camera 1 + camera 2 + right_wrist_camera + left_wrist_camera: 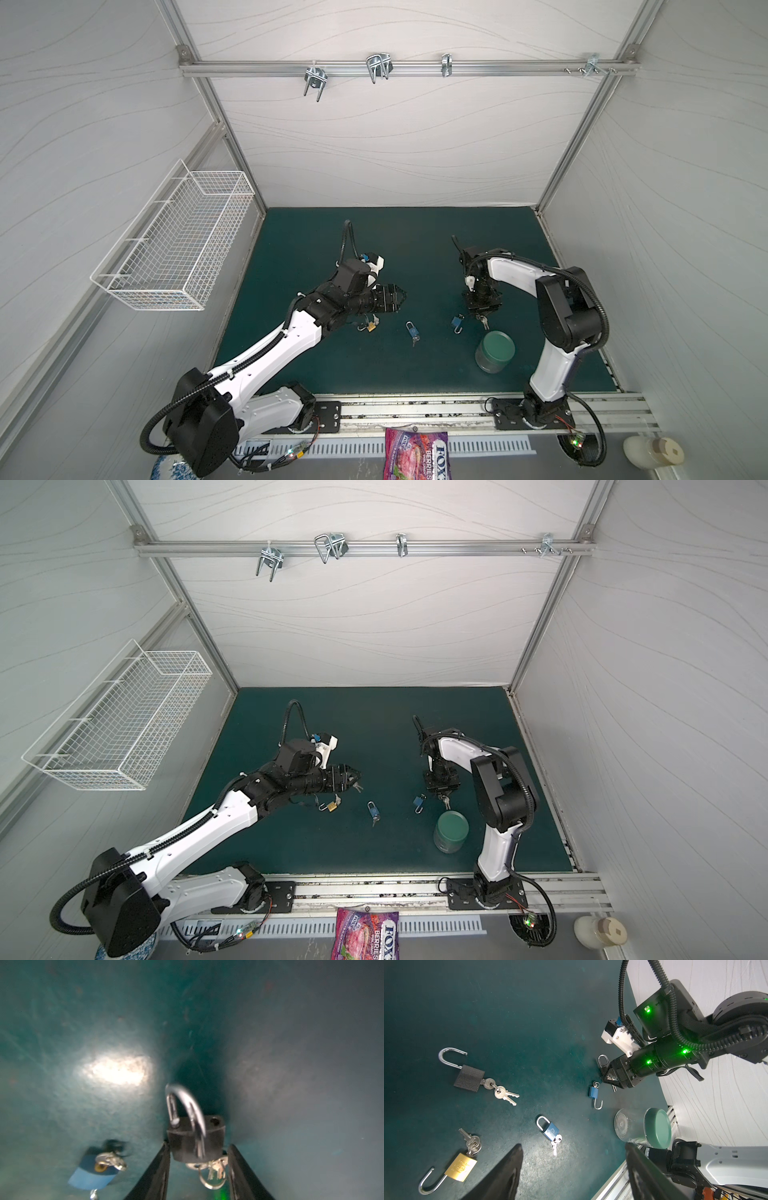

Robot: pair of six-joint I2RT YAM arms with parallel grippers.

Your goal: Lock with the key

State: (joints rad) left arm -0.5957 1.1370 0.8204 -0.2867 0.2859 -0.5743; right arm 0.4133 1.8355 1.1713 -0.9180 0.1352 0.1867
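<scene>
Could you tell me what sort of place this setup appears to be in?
Most likely a lab robot cell: an aluminium frame with white panels encloses a green mat, two arms are bolted to a front rail, and padlocks with keys lie on the mat.

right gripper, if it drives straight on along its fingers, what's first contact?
The black padlock with the open silver shackle, sitting between its fingers; the green mat probably lies just behind.
</scene>
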